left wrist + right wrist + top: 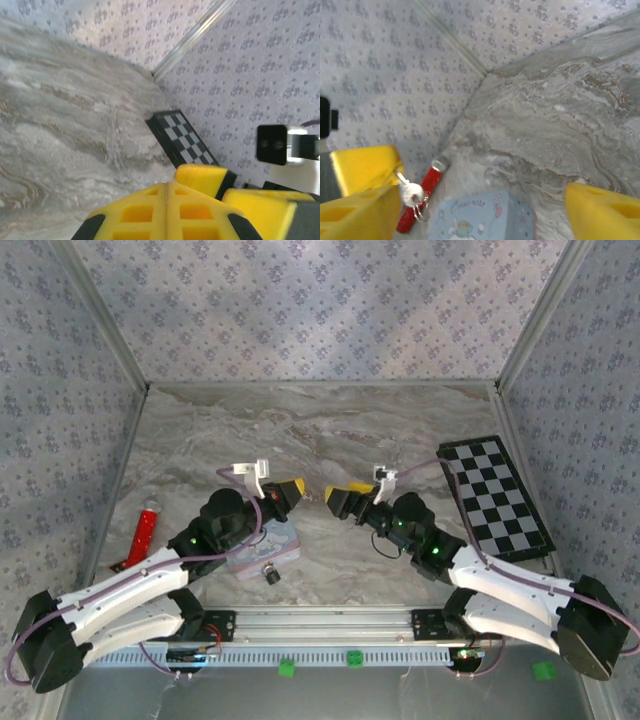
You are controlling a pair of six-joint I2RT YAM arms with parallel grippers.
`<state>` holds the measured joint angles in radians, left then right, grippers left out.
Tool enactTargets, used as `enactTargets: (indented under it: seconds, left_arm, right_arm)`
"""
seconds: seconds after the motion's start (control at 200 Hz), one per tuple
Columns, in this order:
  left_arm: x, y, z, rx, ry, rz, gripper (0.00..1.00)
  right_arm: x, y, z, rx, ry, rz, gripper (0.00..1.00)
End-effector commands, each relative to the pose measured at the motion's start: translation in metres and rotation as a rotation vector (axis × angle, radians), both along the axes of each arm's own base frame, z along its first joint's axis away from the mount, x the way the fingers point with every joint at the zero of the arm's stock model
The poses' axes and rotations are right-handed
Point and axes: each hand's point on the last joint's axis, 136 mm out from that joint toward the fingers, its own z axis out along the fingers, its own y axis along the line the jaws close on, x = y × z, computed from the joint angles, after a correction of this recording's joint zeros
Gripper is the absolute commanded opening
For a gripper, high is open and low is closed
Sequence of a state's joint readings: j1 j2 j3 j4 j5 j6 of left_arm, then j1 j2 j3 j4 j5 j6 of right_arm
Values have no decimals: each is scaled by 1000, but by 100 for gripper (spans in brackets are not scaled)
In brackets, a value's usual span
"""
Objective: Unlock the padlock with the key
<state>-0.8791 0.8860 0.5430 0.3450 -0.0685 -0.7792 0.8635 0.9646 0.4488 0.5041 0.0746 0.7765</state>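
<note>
**Both grippers raised over the far side of the pale blue tin (266,546).** The left gripper (167,200) is clenched, its yellow fingers pressed flush. From the right wrist, the silver key (411,193) and its ring hang from that gripper's tip, the thin end pinched there, above the tin's far right side. The right gripper (480,200), off the tin's far right corner, is released, jaws wide and empty. The padlock (271,575), small and dark, lies on the marble counter (330,430) just beside the tin's near edge. A red bar (145,530) lies well left of the tin.
</note>
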Motion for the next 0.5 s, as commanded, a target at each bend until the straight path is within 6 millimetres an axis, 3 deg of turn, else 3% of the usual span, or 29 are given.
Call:
enactTargets:
  seconds: [0.0, 0.25, 0.495]
  left_arm:
    - [4, 6, 31, -44, -110, 36, 0]
    - [-1, -12, 53, -119, -106, -52, 0]
    - [-4, -18, 63, -240, -40, -93, 0]
  right_arm:
    - [-6, 8, 17, 176, 38, 62, 92]
    - [-23, 26, 50, 329, -66, 242, 91]
    - [-23, 35, 60, 369, -93, 304, 82]
